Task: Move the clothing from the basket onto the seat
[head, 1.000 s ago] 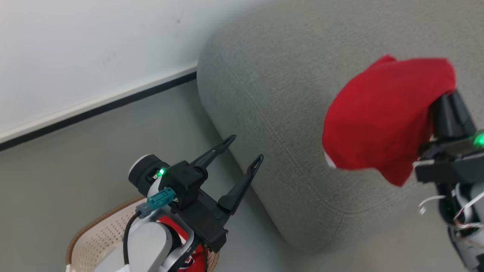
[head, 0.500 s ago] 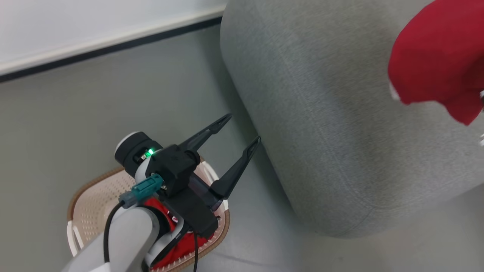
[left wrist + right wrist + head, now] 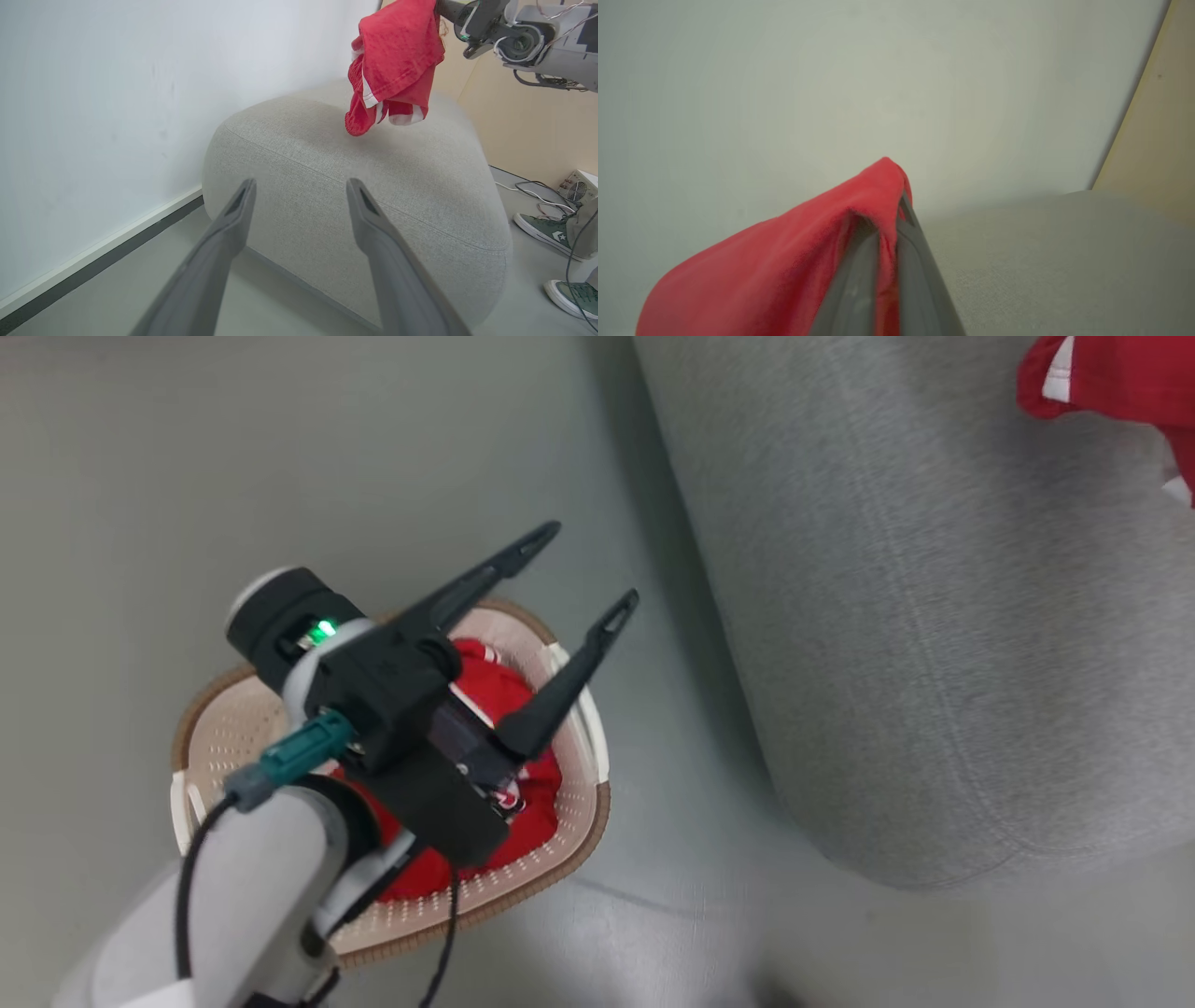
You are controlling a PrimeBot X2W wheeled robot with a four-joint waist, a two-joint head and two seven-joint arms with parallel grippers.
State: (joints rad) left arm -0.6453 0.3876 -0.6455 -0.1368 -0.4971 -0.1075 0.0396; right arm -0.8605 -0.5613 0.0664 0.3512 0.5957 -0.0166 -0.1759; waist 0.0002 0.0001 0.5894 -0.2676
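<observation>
Head view, 7 o'clock: the left jaws are spread over the basket (image 3: 224, 737), with red clothing (image 3: 532, 803) inside. Right wrist view: the right jaws pinch a red garment (image 3: 784, 261). Left wrist view, 1 o'clock: it hangs over the seat (image 3: 373, 196); whether it touches is unclear.

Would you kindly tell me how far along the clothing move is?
Done: nothing lies on the seat yet. In hand: the right gripper is shut on a red white-striped garment hanging over the seat. Remaining: releasing it, then the red clothing in the basket beneath the open left gripper.
</observation>
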